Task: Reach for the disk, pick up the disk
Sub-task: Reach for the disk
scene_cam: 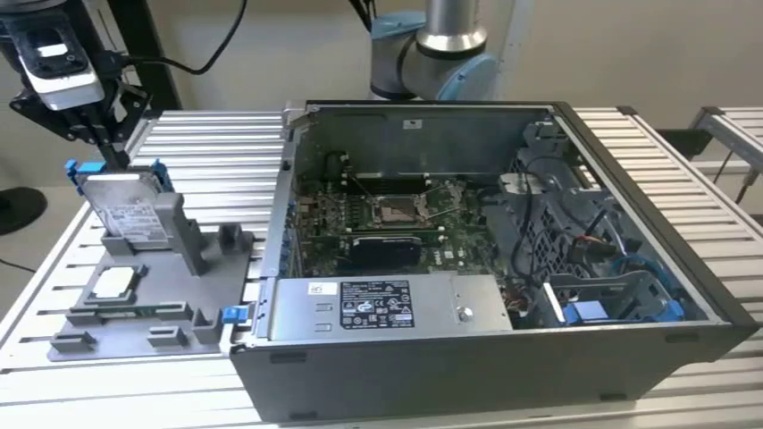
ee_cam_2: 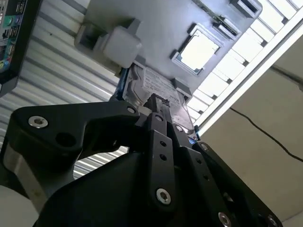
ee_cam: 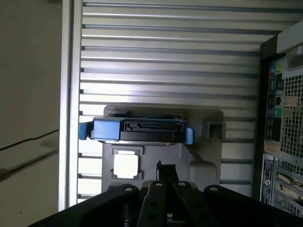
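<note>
You have the reach nearly made but no grasp yet, as I read it. In the upper left of the exterior view the gripper (scene_cam: pixel 116 157) hangs over the disk (scene_cam: pixel 124 207). Its black fingers are drawn together into one narrow point, with no gap I can make out and nothing between them. That point sits just above the disk's top edge, near the corner of the blue bracket (scene_cam: pixel 74 167); I cannot tell whether it touches. The disk stands on edge, leaning slightly, in a slot at the back of the grey fixture (scene_cam: pixel 191 268) on the slatted table (scene_cam: pixel 214 134), at the left of the frame beside the open computer case (scene_cam: pixel 501 357). The small silver chip (scene_cam: pixel 113 282) lies flat in its own pocket lower on the same fixture. In the first wrist view you look down on the disk's upper edge, with the finger point short of it, over the fixture. So the approach is largely done, while clamping onto the disk and lifting it are not: it sits seated in its holder.
</note>
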`<action>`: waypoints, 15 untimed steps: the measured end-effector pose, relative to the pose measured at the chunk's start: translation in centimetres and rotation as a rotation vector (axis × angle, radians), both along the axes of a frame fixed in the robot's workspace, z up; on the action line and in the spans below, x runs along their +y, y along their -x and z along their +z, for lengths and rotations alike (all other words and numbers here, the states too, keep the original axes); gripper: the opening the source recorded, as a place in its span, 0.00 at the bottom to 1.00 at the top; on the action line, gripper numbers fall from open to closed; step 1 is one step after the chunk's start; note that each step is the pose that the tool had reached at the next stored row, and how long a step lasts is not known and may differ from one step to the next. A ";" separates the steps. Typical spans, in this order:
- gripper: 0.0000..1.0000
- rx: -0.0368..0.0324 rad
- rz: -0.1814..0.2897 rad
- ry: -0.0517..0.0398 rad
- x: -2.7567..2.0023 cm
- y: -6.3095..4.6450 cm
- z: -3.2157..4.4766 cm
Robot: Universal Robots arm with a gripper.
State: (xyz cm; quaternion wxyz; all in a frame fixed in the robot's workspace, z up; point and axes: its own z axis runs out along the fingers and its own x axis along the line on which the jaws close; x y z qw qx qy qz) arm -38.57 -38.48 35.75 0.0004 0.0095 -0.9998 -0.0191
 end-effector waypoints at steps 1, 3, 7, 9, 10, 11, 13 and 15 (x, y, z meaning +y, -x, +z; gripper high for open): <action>0.00 0.0000 0.000 0.0000 0.42 0.1 -0.01; 0.00 0.0002 0.000 0.0001 0.92 0.8 -0.04; 0.00 0.0000 0.000 0.0001 1.40 2.6 -0.16; 0.00 -0.0001 0.000 0.0000 1.75 3.5 -0.23; 0.00 0.0000 0.000 0.0001 1.94 3.9 -0.27; 0.00 -0.0001 0.000 0.0000 2.13 4.4 -0.31; 0.00 0.0000 0.000 0.0000 2.44 5.1 -0.39; 0.00 0.0000 0.000 0.0000 2.51 5.3 -0.41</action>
